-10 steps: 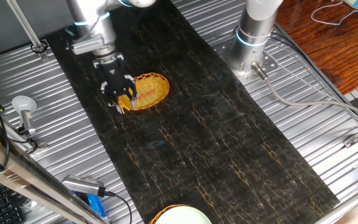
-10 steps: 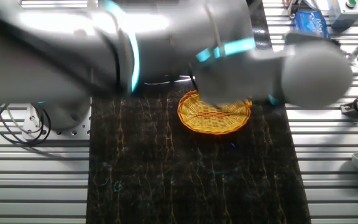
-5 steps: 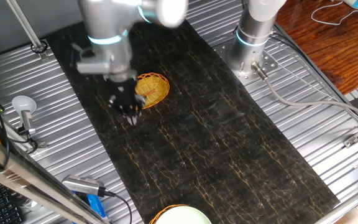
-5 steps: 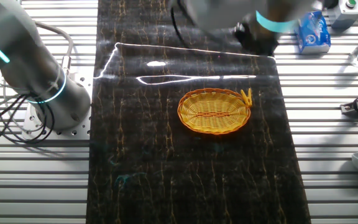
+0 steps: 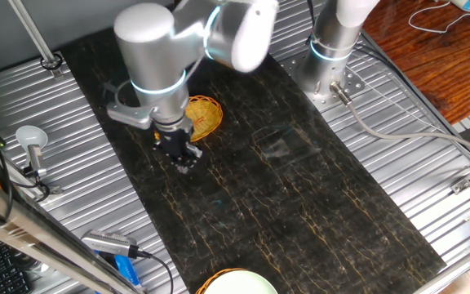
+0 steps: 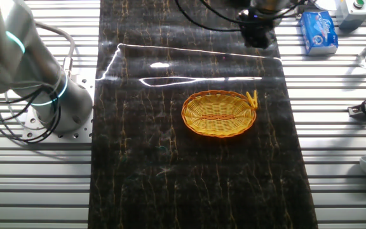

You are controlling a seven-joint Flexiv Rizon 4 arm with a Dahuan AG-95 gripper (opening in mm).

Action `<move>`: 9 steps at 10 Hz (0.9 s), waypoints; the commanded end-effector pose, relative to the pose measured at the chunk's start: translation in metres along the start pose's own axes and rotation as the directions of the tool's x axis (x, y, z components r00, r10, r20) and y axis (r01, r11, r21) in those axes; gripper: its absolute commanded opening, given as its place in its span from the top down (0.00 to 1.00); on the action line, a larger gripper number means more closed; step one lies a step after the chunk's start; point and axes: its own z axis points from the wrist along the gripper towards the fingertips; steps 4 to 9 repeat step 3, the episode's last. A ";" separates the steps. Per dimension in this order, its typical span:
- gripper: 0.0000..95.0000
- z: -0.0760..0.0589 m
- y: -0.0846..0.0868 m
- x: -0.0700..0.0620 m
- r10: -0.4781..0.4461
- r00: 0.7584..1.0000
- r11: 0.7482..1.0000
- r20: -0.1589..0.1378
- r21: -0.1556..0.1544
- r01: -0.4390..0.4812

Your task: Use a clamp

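Note:
The round yellow-orange woven basket [image 6: 219,114] lies on the dark mat. The clamp [image 6: 252,99], a tiny yellow-orange clip, sits clipped on the basket's right rim in the other fixed view. In one fixed view the arm covers the clamp and only part of the basket [image 5: 206,114] shows. My gripper [image 5: 185,157] hangs just in front of the basket, apart from it, with its dark fingers shut and nothing between them. In the other fixed view the gripper [image 6: 258,37] is at the top edge, well beyond the clamp.
The arm's base [image 5: 331,51] stands at the mat's far right corner. A white bowl [image 5: 237,284] in a second basket sits at the near edge. A blue packet [image 6: 318,32] lies on the ribbed metal table. A small white ladle [image 5: 29,140] is on the left.
The gripper was open at the clamp on the basket's rim, and is now shut. The arm swung away toward the mat's near side, leaving the clamp clipped on the rim.

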 end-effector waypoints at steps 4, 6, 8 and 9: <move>1.00 0.000 0.015 0.026 0.064 0.997 0.998 -0.038 -0.003 -0.064; 1.00 0.000 0.015 0.026 0.064 0.997 0.998 -0.038 -0.003 -0.064; 1.00 0.000 0.015 0.026 0.064 0.997 0.998 -0.038 -0.003 -0.064; 1.00 0.000 0.015 0.026 0.064 0.997 0.998 -0.038 -0.003 -0.064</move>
